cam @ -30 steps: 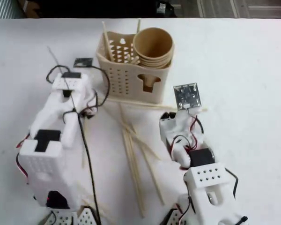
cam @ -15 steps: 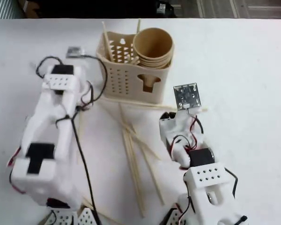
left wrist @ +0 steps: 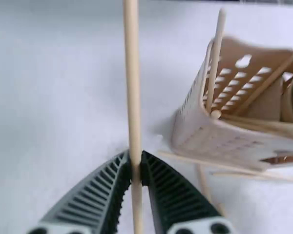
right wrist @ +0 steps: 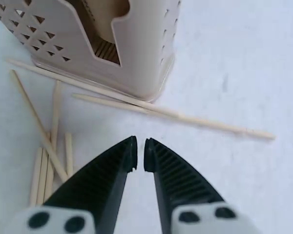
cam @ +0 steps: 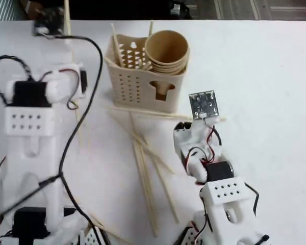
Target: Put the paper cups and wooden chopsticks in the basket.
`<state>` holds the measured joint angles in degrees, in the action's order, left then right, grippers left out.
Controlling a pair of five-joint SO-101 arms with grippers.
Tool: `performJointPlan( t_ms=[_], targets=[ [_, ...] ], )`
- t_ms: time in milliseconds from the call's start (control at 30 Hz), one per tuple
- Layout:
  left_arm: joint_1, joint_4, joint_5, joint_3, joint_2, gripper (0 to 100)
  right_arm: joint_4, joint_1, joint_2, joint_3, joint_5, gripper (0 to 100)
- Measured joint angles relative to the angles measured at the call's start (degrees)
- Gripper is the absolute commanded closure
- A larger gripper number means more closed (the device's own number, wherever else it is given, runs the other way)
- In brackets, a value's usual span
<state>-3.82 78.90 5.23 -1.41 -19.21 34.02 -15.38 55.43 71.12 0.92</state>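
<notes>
- Basket: upright on the table, towards the far edge, between the two arms.
- Cups: nested stack standing in the basket's right-hand part, mouths up, rims above the basket wall.
- Left gripper: raised over the table's far left corner, left of the basket and apart from it. Fingers clenched on one chopstick.
- Right gripper: low over the table just in front of the basket's right corner. Fingers drawn together, a sliver of gap at the tips, nothing between them.
- Held stick: pinched around its middle, running straight out past the fingertips and clear of the basket.
- Stowed sticks: a few stand in the basket's left part, leaning, tips above the rim.
- Front sticks: two lie flat along the basket's near foot, just ahead of the right gripper's tips.
- Loose sticks: a crossed bundle flat on the table between the arms, fanning towards the near edge.
</notes>
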Motion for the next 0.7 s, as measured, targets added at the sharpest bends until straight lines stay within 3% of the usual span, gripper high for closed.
performJointPlan(
  t_ms=[267,467,700],
  targets=[
    [3.3,-12.7,0.0,-11.4,-1.0,98,0.0,0.0,0.0,0.0,0.0,96.0],
    [9.2,-28.5,0.0,-12.0,-1.0,98,0.0,0.0,0.0,0.0,0.0,96.1],
    [15.0,-40.7,0.2,-8.5,-0.7,98,0.0,0.0,0.0,0.0,0.0,96.1]
  ],
)
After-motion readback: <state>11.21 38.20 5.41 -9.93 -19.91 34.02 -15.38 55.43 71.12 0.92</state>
